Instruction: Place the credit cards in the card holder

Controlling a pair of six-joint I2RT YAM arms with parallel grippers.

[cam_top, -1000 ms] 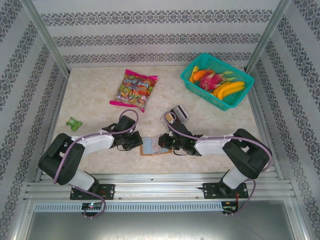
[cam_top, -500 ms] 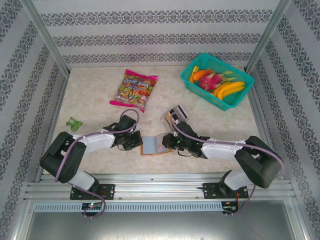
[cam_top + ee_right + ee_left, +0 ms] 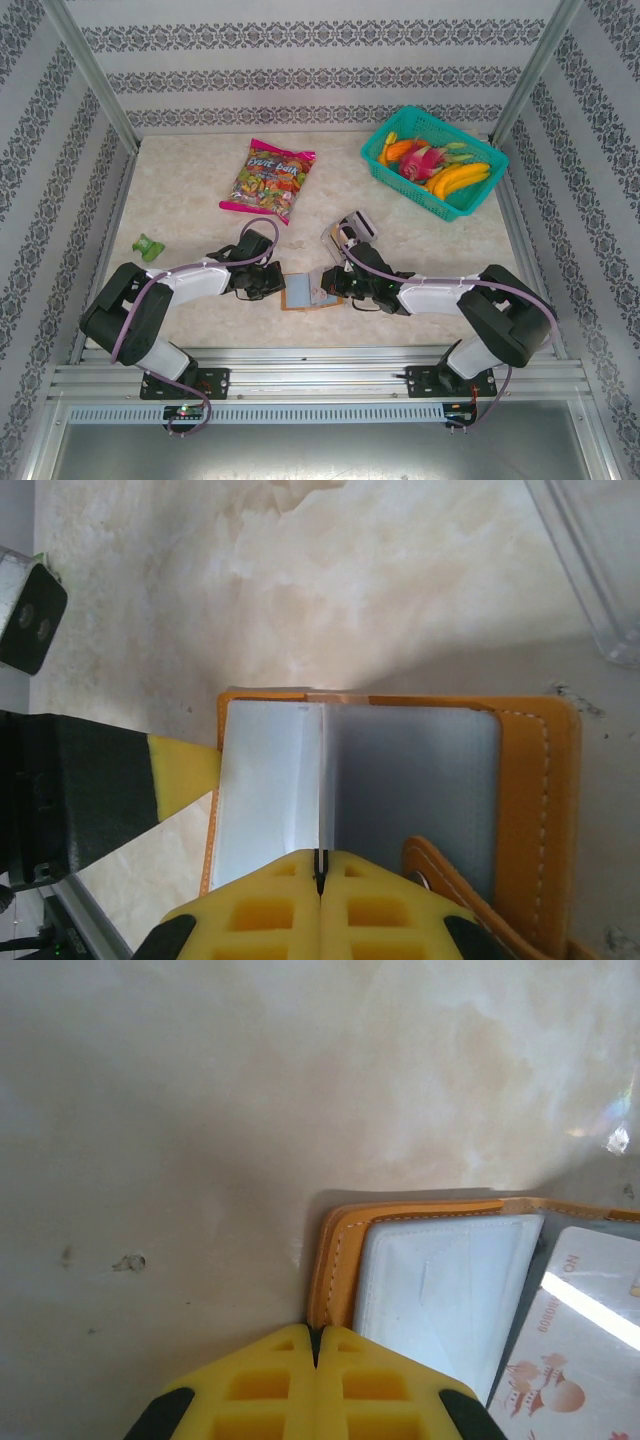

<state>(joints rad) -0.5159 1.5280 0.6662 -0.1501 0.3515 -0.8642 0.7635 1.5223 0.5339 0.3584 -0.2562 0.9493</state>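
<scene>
Showing, at far left of the top view, a small green object (image 3: 150, 246) lying on the table (image 3: 180, 215), with a candy bag (image 3: 268, 180) further up and to the right. Pinching the left edge of the card holder (image 3: 305, 293) with the left gripper (image 3: 275, 285), low in the frame's centre; in the left wrist view, pressing the yellow pads (image 3: 270, 1385) together on the orange stitched rim. Lying open and flat on the table, pale pockets facing up, directly between both grippers. Clamping a credit card (image 3: 585, 1330) with the right gripper (image 3: 330, 287), pads closed on its edge; holding it tilted above the holder's middle, red print showing on its pale face. Showing a clear tray (image 3: 352, 228) just above the right gripper. Showing a teal basket (image 3: 385, 178) holding fruit (image 3: 455, 180) at upper right, well apart from the holder.
</scene>
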